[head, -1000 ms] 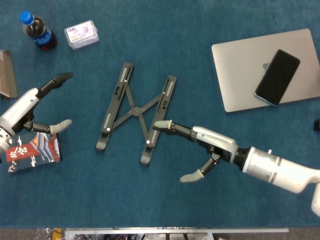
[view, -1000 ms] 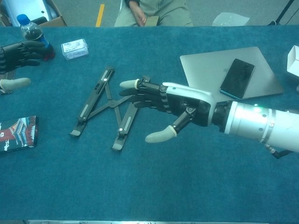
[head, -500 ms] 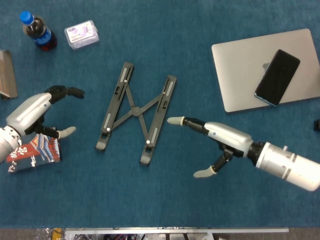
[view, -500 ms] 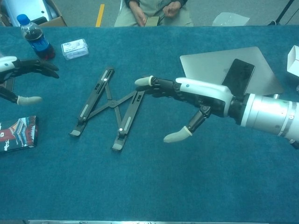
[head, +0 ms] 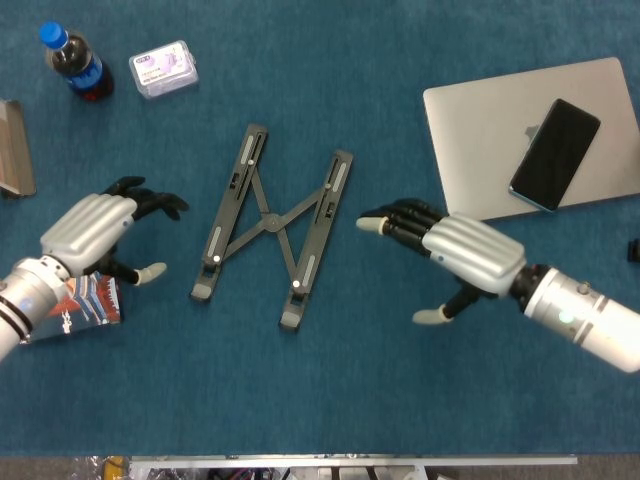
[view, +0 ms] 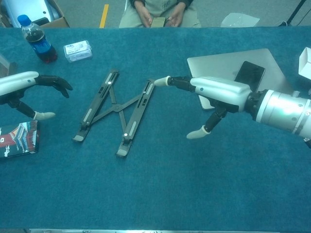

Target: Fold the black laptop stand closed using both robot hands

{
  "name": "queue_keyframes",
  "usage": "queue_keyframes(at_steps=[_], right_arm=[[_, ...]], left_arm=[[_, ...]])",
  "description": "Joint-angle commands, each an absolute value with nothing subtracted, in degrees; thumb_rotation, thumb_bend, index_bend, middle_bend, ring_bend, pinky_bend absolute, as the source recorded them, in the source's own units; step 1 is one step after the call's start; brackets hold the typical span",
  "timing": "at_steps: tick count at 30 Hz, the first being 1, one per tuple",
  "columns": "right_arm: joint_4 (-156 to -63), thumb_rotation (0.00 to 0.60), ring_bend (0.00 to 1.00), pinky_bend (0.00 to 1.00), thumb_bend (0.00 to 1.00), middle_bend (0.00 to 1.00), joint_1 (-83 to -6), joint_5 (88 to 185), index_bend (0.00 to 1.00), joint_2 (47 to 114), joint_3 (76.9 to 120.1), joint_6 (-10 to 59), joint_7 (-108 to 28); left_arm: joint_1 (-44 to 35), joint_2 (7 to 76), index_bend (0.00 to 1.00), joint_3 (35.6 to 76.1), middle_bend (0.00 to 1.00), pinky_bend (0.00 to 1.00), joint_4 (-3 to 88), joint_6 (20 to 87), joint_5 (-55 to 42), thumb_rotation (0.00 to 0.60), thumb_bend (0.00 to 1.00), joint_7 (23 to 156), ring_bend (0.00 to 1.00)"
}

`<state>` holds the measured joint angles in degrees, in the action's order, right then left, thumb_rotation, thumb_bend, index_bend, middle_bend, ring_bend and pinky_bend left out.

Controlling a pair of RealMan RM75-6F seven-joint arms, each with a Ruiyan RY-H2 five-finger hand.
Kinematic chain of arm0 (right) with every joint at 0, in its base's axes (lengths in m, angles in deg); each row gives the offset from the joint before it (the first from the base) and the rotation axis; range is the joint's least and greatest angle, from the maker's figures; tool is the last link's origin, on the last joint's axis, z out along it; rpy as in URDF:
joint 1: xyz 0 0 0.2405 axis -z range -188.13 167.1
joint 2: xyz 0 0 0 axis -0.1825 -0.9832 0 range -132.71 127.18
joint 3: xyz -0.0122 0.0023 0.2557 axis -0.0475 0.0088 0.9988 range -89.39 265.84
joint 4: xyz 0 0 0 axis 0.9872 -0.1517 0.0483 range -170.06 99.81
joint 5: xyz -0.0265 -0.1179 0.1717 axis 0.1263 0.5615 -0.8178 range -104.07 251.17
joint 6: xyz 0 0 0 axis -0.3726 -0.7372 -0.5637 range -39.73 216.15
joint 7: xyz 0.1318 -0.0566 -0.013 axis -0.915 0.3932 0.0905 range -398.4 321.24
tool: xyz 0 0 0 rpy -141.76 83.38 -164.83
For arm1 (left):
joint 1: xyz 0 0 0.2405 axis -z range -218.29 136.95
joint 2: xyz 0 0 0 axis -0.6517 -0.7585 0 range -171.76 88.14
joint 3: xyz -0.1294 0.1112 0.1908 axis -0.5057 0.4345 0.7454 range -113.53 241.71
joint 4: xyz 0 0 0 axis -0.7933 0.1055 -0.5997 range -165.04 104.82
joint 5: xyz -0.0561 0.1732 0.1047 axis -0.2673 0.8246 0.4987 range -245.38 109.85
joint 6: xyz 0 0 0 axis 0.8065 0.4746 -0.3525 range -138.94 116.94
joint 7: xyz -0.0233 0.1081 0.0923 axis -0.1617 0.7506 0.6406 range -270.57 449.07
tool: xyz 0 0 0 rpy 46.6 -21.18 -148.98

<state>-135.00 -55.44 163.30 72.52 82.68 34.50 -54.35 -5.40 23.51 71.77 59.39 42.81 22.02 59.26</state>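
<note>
Blue felt covers the whole desk (head: 330, 400), and the black laptop stand (head: 271, 225) is sitting spread out in its X shape pretty much dead centre, flat on the cloth. Nobody's got hold of it. Left hand (head: 92, 228) hangs just off the stand's left rail, fingers (head: 160, 202) apart and reaching toward it, thumb tucked lower down, nothing in its grip. Right hand (head: 455, 252) is on the other side, near the right rail but not touching as far as I can see from the head view; its fingers (view: 171, 81) are stretched out toward the top of that rail, thumb hanging down, also holding nothing.

Off to the right there's a silver laptop (head: 500, 130) with a phone (head: 555, 154) lying on the lid. Top left has a cola bottle (head: 76, 62) and a small clear box (head: 164, 69), and a printed packet (head: 70, 308) sits under the left arm.
</note>
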Motion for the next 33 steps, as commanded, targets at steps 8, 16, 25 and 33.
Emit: queue_keyframes(at_steps=[8, 16, 25, 33], right_arm=[[-130.2, 0.600, 0.00, 0.03, 0.09, 0.06, -56.0, 156.9, 0.00, 75.6, 86.7, 38.9, -39.8], [-127.7, 0.600, 0.00, 0.03, 0.05, 0.05, -55.6, 154.1, 0.00, 79.0, 88.8, 38.5, -34.0], [-127.2, 0.600, 0.00, 0.03, 0.03, 0.05, -55.7, 151.7, 0.00, 81.5, 91.3, 37.7, -29.7], [-126.2, 0.600, 0.00, 0.03, 0.03, 0.03, -56.5, 149.9, 0.00, 83.3, 92.0, 39.0, -26.4]], left_arm=[[-7.4, 23.5, 0.20, 70.1, 0.28, 0.04, 61.3, 43.5, 18.7, 0.600, 0.28, 63.1, 0.19], [-5.9, 22.7, 0.18, 70.3, 0.28, 0.04, 63.7, 38.1, 18.6, 0.586, 0.28, 55.7, 0.19], [-3.9, 25.0, 0.25, 70.1, 0.21, 0.04, 61.0, 34.2, 19.2, 0.321, 0.28, 58.0, 0.14], [-3.8, 27.3, 0.25, 69.4, 0.08, 0.04, 60.4, 32.5, 15.6, 0.222, 0.28, 67.0, 0.00]])
